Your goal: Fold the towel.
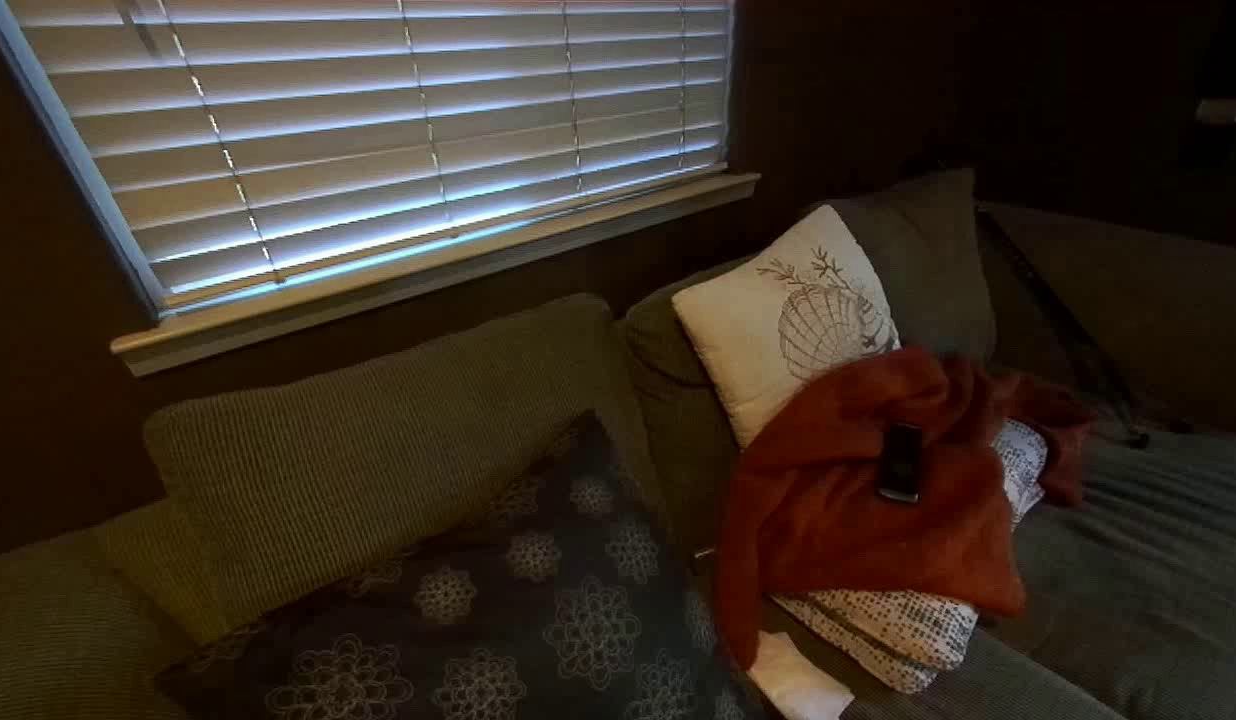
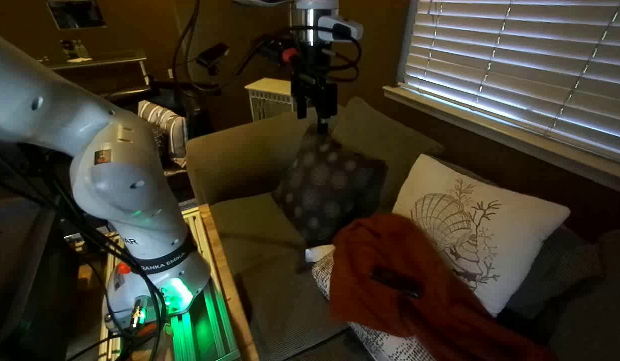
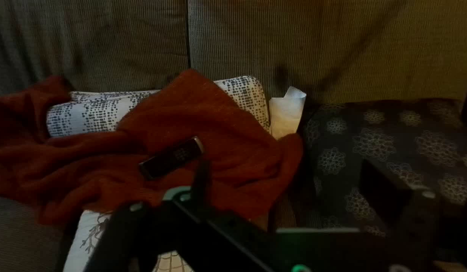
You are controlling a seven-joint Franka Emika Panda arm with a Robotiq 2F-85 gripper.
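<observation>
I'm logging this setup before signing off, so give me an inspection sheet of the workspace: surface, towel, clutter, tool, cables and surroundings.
Surface: grey-green sofa, dimly lit.
Job's things: rust-red towel, rumpled, unfolded, draped over white patterned fabric.
Clutter: dark handheld device on the towel; white paper-like scrap beside the fabric; shell-print cushion; dark flower-print cushion.
Grippers: tool open, nothing held.
Cables: dark cables loop near the tool and hang by the base of the arm; snags, cannot tell.
Surroundings: lowered window blinds above the sofa's back; pale cabinet beyond the sofa.

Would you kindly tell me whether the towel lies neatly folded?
No, in the wrist view the towel lies rumpled over white patterned fabric.
</observation>
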